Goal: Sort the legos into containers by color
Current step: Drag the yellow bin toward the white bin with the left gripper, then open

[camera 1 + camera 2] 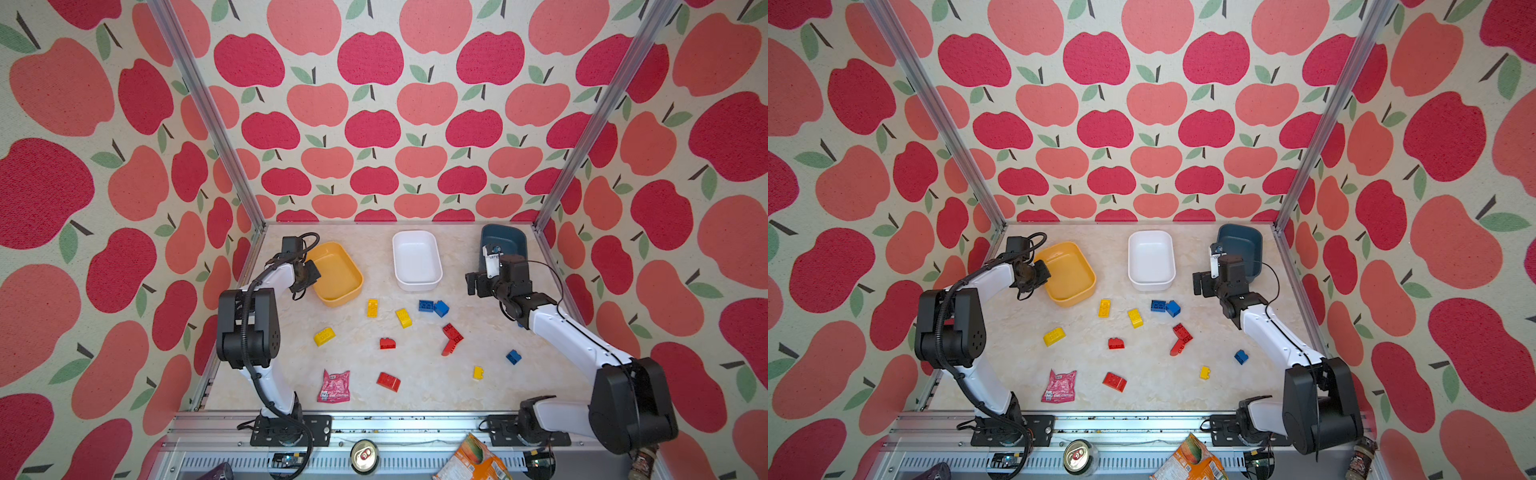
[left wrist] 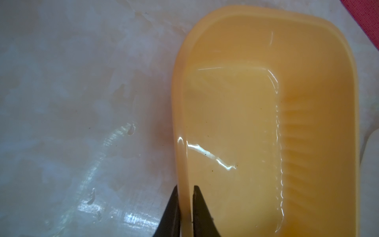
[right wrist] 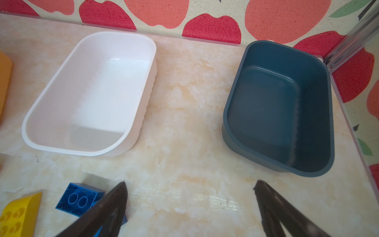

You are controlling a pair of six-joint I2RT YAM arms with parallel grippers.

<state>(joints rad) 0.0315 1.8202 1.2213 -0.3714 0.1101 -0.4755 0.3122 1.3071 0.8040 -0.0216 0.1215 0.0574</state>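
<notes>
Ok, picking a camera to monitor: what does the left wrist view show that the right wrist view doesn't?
Only left wrist: the left pincer shut on the yellow tub wall. Only right wrist: the open right pincer, dark blue tub, a blue brick and a yellow brick. Both: marble tabletop, the white tub and the yellow tub, a mere sliver from the right wrist.

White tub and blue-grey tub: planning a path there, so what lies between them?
Only bare tabletop lies between the white tub and the blue-grey tub, as the right wrist view shows.
</notes>
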